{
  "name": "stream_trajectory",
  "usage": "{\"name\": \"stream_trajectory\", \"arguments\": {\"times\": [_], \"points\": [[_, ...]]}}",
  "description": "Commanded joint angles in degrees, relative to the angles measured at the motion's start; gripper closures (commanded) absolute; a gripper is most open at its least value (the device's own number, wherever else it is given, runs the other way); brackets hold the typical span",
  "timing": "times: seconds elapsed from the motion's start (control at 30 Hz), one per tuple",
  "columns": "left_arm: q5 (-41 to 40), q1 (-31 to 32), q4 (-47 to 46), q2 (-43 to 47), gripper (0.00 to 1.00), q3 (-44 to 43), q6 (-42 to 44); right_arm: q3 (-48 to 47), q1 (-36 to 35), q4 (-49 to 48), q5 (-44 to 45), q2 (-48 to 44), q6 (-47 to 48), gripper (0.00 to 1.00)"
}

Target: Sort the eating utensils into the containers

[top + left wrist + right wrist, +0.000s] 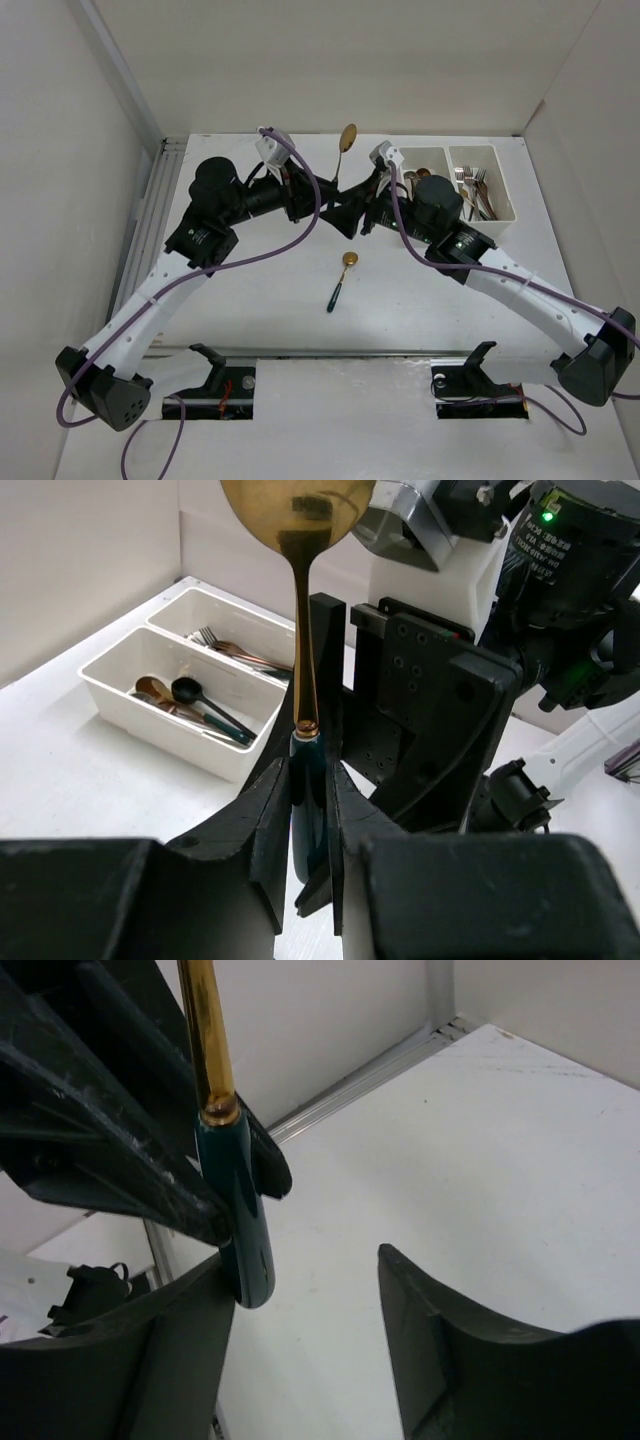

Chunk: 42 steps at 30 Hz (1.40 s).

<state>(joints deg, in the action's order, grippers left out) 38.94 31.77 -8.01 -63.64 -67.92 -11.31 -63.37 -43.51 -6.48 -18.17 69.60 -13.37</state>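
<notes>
My left gripper (339, 206) is shut on the dark green handle of a gold-headed spoon (346, 140) and holds it upright above the table; the grip shows in the left wrist view (306, 810). My right gripper (369, 206) is open right beside it. In the right wrist view the spoon's handle (240, 1222) hangs next to my right gripper's (305, 1310) left finger, inside the open jaws. A second gold and green spoon (341, 279) lies on the table. The white two-compartment tray (447, 160) stands at the back right, with spoons in its left bin and forks (474, 188) in its right.
The tray also shows in the left wrist view (165, 742), with spoons (190, 702) in the near bin and forks (232, 648) in the far one. White walls enclose the table on three sides. A metal rail (152, 215) runs along the left edge.
</notes>
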Motion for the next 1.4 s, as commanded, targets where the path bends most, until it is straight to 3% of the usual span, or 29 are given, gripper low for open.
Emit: {"name": "stream_trajectory", "arguments": {"times": [0.0,0.23,0.33,0.43,0.47,0.5,0.53,0.57,0.6,0.63,0.67,0.8,0.83,0.97,1.03,1.2,1.37], "points": [[2.19,0.22,-3.42,1.94,1.00,1.12,-2.39,-3.51,-0.18,-4.85,2.61,-0.96,-1.49,0.39],[2.19,0.75,-2.27,2.46,1.00,1.65,-2.40,-2.98,-0.18,-5.91,3.06,-1.49,-3.06,0.44],[2.19,0.75,-2.27,2.46,1.00,2.17,-2.40,-2.98,-0.18,-5.91,2.53,-0.97,-3.59,0.52],[2.19,0.75,-2.27,1.94,1.00,2.18,-2.40,-2.98,-0.18,-6.44,2.53,-0.44,-3.60,0.82],[2.19,0.75,-2.27,1.94,1.00,2.18,-2.40,-2.98,-0.18,-6.44,2.53,-0.43,-4.12,1.00],[2.19,0.75,-1.75,1.94,1.00,2.18,-2.40,-2.98,-0.18,-6.44,3.23,-0.43,-4.12,1.00],[1.24,0.75,-0.09,1.24,0.87,2.18,-2.40,-2.37,-0.18,-6.44,3.75,-0.43,-4.12,1.00],[0.62,0.75,0.79,0.71,0.68,1.66,-1.79,-1.85,-0.18,-6.44,5.33,-1.04,-4.12,1.00],[-0.08,0.75,1.67,0.71,0.48,1.65,-1.78,-1.84,-0.18,-5.83,6.91,-1.57,-4.12,1.00],[-1.13,0.75,2.73,0.71,0.16,1.65,-1.09,-1.84,-0.18,-4.69,8.93,-1.58,-4.12,1.00],[-3.58,0.75,4.39,0.71,0.00,1.65,-1.08,-1.84,-0.18,-3.03,13.82,-1.58,-3.52,1.00],[-12.90,0.75,8.88,0.71,0.00,1.65,2.34,-6.12,7.35,11.98,27.02,0.78,-1.93,1.00],[-15.27,0.75,10.11,0.71,0.00,1.65,4.35,-7.89,9.12,19.94,29.66,4.36,-1.23,1.00],[-27.75,0.75,15.82,0.71,0.00,1.65,7.79,-18.08,17.13,36.49,44.16,17.44,1.40,1.00],[-33.21,0.75,18.29,0.10,0.00,2.27,8.94,-22.82,20.20,39.08,48.47,22.92,3.07,1.00],[-36.47,0.75,19.44,0.09,0.00,4.90,10.43,-31.01,23.28,43.47,52.36,38.20,5.10,1.00],[-41.65,0.75,18.91,2.37,0.00,9.03,8.68,-33.48,25.66,44.89,52.36,43.25,4.58,1.00]]}}
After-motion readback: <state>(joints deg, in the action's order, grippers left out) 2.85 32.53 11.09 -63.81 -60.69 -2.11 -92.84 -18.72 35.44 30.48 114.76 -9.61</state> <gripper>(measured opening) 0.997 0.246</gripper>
